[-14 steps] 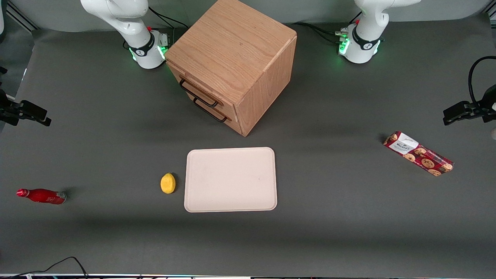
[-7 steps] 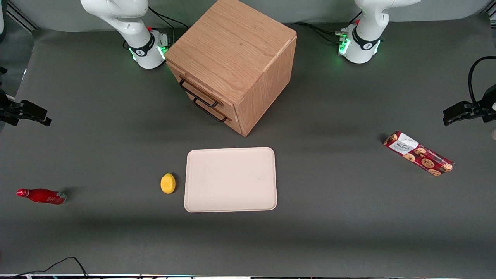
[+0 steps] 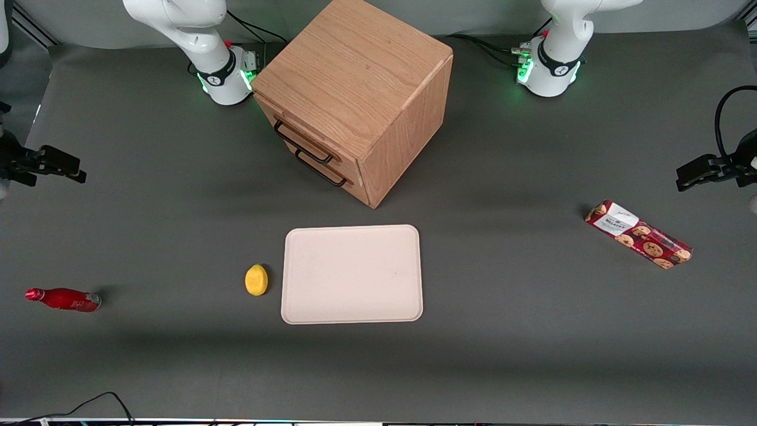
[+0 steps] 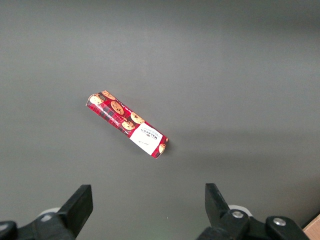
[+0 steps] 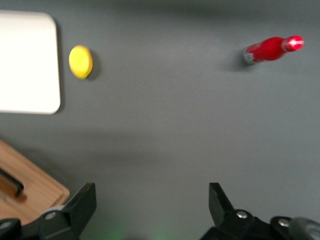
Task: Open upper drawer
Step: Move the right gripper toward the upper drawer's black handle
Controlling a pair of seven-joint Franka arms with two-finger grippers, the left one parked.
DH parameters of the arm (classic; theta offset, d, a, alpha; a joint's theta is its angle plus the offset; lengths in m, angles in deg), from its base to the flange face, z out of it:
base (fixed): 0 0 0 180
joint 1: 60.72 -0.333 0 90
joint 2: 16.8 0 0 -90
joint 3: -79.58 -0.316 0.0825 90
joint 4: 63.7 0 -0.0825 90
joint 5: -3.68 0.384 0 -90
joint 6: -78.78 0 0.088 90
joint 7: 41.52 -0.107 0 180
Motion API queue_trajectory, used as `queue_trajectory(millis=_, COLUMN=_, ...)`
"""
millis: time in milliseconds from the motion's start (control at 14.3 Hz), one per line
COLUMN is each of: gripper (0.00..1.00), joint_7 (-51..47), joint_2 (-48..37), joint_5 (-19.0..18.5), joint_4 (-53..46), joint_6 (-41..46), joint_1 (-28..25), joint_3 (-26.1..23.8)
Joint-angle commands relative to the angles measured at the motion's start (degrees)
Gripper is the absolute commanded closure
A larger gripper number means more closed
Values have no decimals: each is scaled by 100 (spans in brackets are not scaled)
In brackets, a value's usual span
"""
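Black pincer (image 3: 59, 165) has shifted slightly toward the shut upper drawer (image 3: 303, 139).

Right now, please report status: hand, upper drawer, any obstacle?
Hand open, empty, high over bare table at working arm's end. Upper drawer shut, handle untouched. Only low tray and lemon in front of drawer.

A red cookie packet (image 4: 127, 123) lies aslant on the grey table (image 4: 240, 75).
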Motion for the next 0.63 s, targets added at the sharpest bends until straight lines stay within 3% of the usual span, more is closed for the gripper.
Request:
queue_trajectory(millis=0, gripper=0, joint_7=412, joint_2=20, joint_5=44, joint_4=-142, joint_6=326, joint_1=-39, joint_3=-166)
queue_trajectory(millis=280, gripper=0, joint_7=1192, joint_2=20, joint_5=360, joint_4=-107, joint_6=642, joint_1=-39, joint_3=-439)
queue_trajectory(millis=420, gripper=0, joint_7=1554, joint_2=38, joint_5=877, joint_4=-63, joint_6=696, joint_1=-30, joint_3=-474)
queue_trajectory(millis=561, gripper=0, joint_7=1861, joint_2=38, joint_5=1080, joint_4=94, joint_6=696, joint_1=-91, joint_3=-500)
